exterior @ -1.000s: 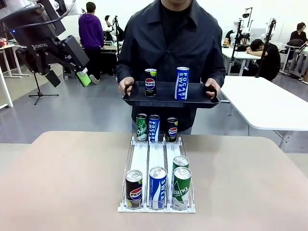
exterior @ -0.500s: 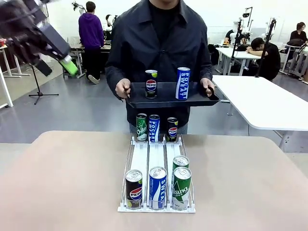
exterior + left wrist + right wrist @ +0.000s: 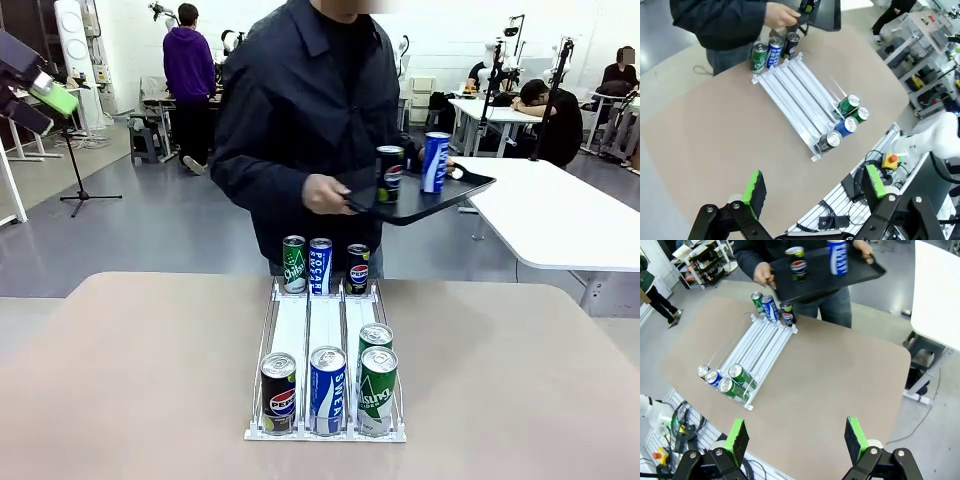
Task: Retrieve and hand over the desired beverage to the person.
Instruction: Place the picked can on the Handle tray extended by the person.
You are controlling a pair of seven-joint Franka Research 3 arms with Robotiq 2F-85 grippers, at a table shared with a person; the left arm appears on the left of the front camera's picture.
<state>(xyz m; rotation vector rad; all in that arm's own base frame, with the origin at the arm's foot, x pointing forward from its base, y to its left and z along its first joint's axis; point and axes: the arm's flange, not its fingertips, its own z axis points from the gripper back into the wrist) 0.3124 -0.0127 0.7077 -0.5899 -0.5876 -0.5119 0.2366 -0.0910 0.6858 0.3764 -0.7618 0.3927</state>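
Observation:
The person (image 3: 300, 120) in a dark jacket stands at the far side, turned toward picture right. Both hands hold a black tray (image 3: 420, 207) carrying a Pepsi can (image 3: 389, 173) and a Pocari Sweat can (image 3: 435, 162). On the tan table a white three-lane rack (image 3: 290, 325) holds Pepsi (image 3: 278, 392), Pocari (image 3: 327, 389) and two Chilsung Cider cans (image 3: 377, 390) at the front. Three more cans (image 3: 320, 266) stand at its far end. My left gripper (image 3: 40, 105) hangs open high at the far left. High over the near table edge, my right gripper (image 3: 796, 439) is open and holds nothing.
A white table (image 3: 560, 210) stands at the right behind the person. A tripod stand (image 3: 80, 170) is at the back left. Other people sit and stand farther back. Bare tan tabletop (image 3: 130, 380) lies on both sides of the rack.
The person has turned toward picture right and swung the tray with both cans that way. My left gripper has drawn back up and to the left.

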